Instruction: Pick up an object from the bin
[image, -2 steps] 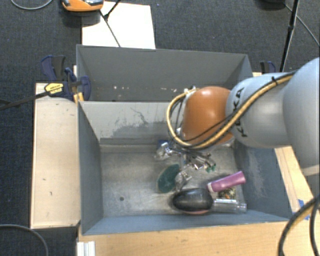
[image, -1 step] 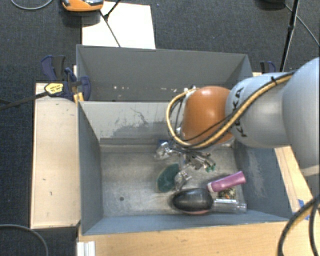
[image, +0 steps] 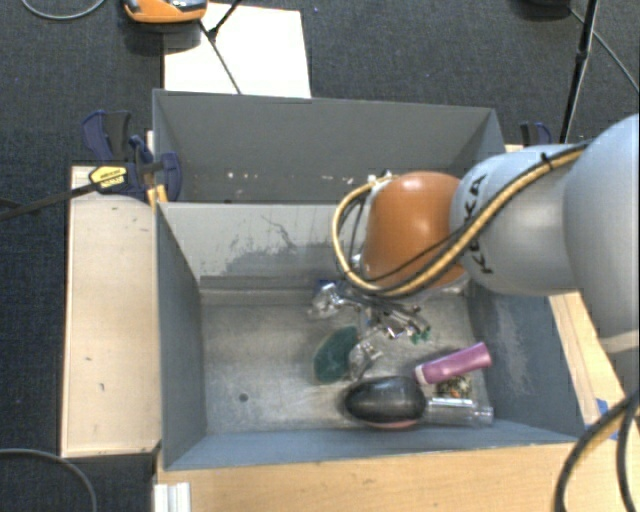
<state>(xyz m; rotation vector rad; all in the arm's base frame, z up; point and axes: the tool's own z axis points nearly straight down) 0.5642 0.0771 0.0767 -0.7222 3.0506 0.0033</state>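
My gripper (image: 362, 330) hangs low in the middle of the bin, under the arm's orange cover. Just below and left of its metal parts lies a dark green lump (image: 333, 357). A black oval thing (image: 384, 400) rests near the front wall, below the gripper. To the right of that lie a pink-purple cylinder (image: 455, 362) and a clear tube (image: 461, 408) with coloured bits inside. Whether anything sits between the fingers I cannot make out.
The arm reaches in from the right and covers the bin's back right part. The left half of the bin floor is bare grey metal. Most of the loose things lie bunched near the front wall, right of centre.
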